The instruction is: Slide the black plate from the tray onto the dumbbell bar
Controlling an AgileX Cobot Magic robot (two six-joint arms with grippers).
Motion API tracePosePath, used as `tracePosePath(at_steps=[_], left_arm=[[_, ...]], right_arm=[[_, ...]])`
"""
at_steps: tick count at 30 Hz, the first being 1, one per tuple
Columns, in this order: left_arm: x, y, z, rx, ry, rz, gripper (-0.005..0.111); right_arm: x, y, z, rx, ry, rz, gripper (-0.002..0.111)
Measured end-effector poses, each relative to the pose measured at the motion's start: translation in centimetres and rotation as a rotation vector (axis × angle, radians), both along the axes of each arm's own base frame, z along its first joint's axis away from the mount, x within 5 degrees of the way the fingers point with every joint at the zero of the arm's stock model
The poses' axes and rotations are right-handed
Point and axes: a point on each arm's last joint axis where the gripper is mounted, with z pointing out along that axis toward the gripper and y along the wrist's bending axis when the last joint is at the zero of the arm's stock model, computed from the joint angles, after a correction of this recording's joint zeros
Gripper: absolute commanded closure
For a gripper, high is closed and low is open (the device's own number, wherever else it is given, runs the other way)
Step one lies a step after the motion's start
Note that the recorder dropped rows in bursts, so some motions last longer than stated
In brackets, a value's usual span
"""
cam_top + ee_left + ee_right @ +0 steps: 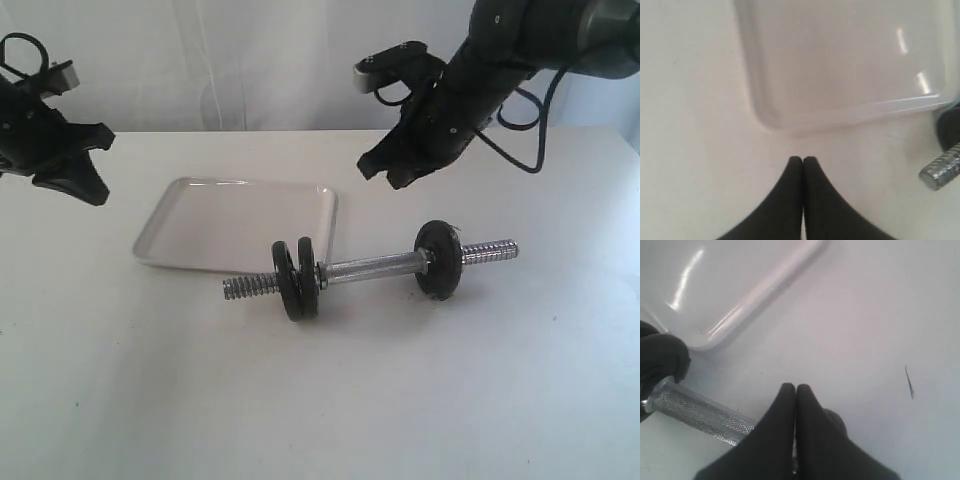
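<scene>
The white tray (240,220) lies bare, with no black plate in it. In front of it the dumbbell bar (375,266) rests on the table, with two black discs (298,278) side by side near its left threaded end and one black disc (438,258) near its right end. My left gripper (88,190) hangs shut and empty above the table, left of the tray. Raised behind the bar's right half, my right gripper (385,170) is also shut and empty. The left wrist view shows shut tips (803,159) near the tray's corner (840,60); the right wrist view shows shut tips (796,386) over the knurled bar (700,412).
The white table (320,400) spreads wide in front of the bar. A bar thread end (942,167) and a disc edge (950,127) show in the left wrist view. A small dark mark (909,382) lies on the tabletop.
</scene>
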Motion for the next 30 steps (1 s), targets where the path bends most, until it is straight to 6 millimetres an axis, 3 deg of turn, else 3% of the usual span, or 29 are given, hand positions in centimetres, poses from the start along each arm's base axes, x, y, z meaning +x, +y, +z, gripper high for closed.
tracePosePath(at_steps=[4,11,19,25,30], left_arm=[[-0.7,1.1,0.2,0.123,0.067,0.033,0.107],[-1.7,2.1,0.2,0.233,0.171,0.069,0.107],[-3.6,2.4,3.9,0.266,0.110,0.067,0.107],[-4.9,2.8,6.6,0.306,0.035,0.076,0.107],[-7.6,2.8,8.6,0.307,-0.008,0.085,0.107]], right_arm=[[0.4,-2.1,1.0,0.032,0.092,-0.178,0.108],[0.1,-7.8,1.2,0.001,0.278,-0.374,0.108],[-0.1,-12.8,1.1,-0.030,0.332,-0.493,0.108],[-1.4,-14.8,1.2,-0.037,0.348,-0.520,0.108],[-4.4,-14.9,4.8,-0.037,0.266,-0.473,0.108]])
